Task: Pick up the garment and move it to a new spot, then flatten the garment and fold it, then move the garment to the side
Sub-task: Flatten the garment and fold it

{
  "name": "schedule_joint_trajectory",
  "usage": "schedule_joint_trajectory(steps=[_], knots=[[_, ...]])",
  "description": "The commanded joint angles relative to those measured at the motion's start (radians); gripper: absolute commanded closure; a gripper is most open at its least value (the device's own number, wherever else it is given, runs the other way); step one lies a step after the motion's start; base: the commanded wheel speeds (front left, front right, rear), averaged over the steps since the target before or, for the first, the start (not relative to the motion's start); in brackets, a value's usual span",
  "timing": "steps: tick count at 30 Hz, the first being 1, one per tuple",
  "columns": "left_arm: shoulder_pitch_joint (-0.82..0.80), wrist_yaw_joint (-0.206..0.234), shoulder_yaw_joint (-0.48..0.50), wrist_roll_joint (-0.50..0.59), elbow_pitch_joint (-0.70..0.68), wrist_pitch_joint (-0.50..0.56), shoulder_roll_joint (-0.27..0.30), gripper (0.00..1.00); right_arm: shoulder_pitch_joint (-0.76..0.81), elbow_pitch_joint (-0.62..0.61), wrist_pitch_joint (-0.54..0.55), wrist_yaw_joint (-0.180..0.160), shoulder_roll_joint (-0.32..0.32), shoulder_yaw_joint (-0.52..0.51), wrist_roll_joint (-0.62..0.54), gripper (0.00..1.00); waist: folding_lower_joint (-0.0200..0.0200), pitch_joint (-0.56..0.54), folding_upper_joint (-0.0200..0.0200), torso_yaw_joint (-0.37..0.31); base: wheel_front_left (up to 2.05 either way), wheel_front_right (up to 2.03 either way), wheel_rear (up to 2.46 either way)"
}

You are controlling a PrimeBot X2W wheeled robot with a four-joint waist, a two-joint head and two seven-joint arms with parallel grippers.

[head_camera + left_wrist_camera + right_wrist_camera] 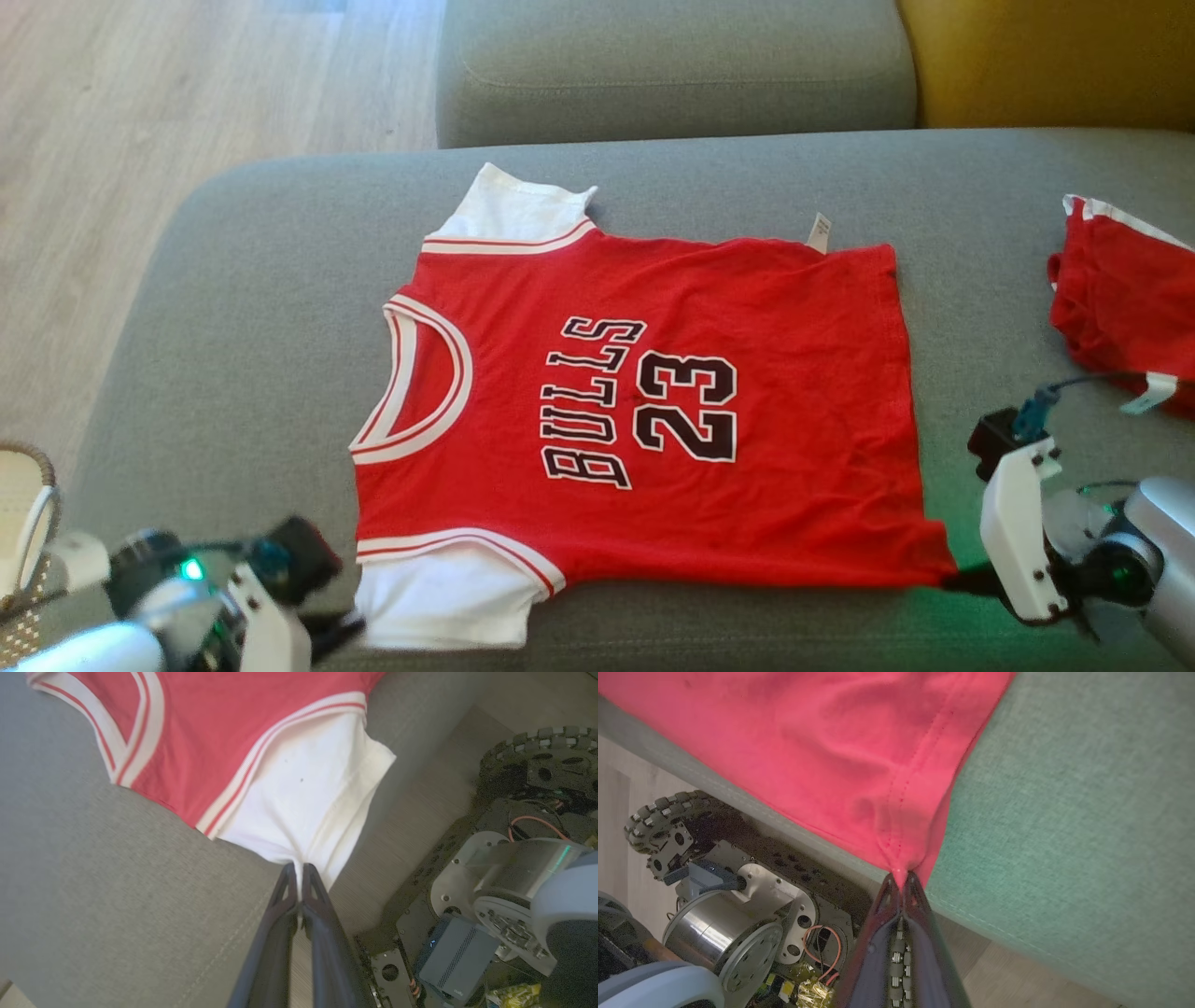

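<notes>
Clamped tight with the left gripper (296,873) on the near white sleeve of the jersey (644,411), right at the front lip of the seat (233,327). Same with the right gripper (901,879): pinched hard on the near hem corner, cloth puckering at the tips. Spread flat mid-seat, print up, collar to the left. Plenty of bare grey beyond the collar and past the far edge up to the back cushion (672,65). Tighter on the right, with a second garment (1120,299) near the hem, not touching.
</notes>
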Motion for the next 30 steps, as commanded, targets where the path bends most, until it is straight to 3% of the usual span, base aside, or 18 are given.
schedule_joint_trajectory(steps=[1,14,21,30], knots=[[-0.079,0.010,0.069,0.005,-0.015,-0.016,0.052,1.00,-0.032,-0.011,-0.017,0.000,-0.013,-0.026,-0.013,1.00,0.0000,0.005,-0.0001,-0.003,0.00,0.00,0.00],[-0.197,0.053,0.172,0.046,0.034,-0.118,0.028,1.00,-0.108,0.047,-0.102,0.000,0.065,-0.141,-0.054,1.00,0.0000,0.055,-0.0001,-0.030,0.00,0.00,0.00],[-0.276,0.031,0.179,0.097,0.094,-0.119,-0.007,1.00,-0.156,0.089,-0.138,0.000,0.101,-0.162,-0.086,1.00,0.0000,0.101,-0.0001,-0.033,0.00,0.00,0.00],[-0.368,-0.002,0.176,0.114,0.221,-0.127,-0.102,1.00,-0.219,0.160,-0.194,0.000,0.149,-0.165,-0.144,1.00,0.0000,0.167,-0.0001,-0.038,0.00,0.00,0.00]])
